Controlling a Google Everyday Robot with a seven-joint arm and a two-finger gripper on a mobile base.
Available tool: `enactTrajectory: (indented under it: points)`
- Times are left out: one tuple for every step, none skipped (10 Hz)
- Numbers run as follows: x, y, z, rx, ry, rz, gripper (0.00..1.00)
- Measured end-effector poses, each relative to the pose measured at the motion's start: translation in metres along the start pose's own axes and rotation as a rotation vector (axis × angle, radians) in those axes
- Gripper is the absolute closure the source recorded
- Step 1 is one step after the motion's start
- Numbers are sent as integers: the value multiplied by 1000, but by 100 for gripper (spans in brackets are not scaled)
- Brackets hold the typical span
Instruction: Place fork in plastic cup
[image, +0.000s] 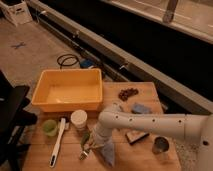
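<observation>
The small silver fork (83, 155) lies on the wooden table (145, 160) near its front edge, tines toward the front. My gripper (94, 144), at the end of the white arm (145, 125), is low over the table just right of the fork, next to the curved green vegetable (85, 137). A pale green plastic cup (49, 127) stands at the left, and a white cup (78, 119) stands just behind the gripper. The fork's handle end is partly hidden by the gripper.
A long white-handled brush (57, 142) lies between the green cup and the fork. A yellow bin (67, 90) fills the back left. A blue cloth (108, 152), dark block (136, 137), metal cup (160, 146), blue sponge (141, 108) and dark grapes (127, 93) sit to the right.
</observation>
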Motion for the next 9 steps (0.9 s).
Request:
enactTrajectory:
  points:
    - [1, -1, 0, 1, 1, 0, 100]
    - [-1, -3, 3, -7, 3, -9, 100]
    - [-5, -5, 6, -8, 2, -20, 100]
    - [-4, -5, 4, -6, 2, -18, 100]
    - [-2, -6, 2, -2, 3, -15, 100]
    - [-2, -6, 2, -2, 3, -15, 100]
    - [-2, -5, 1, -3, 11, -21, 100]
    - [-4, -4, -7, 11, 38, -30, 100]
    - [-6, -4, -16, 25, 54, -33, 100]
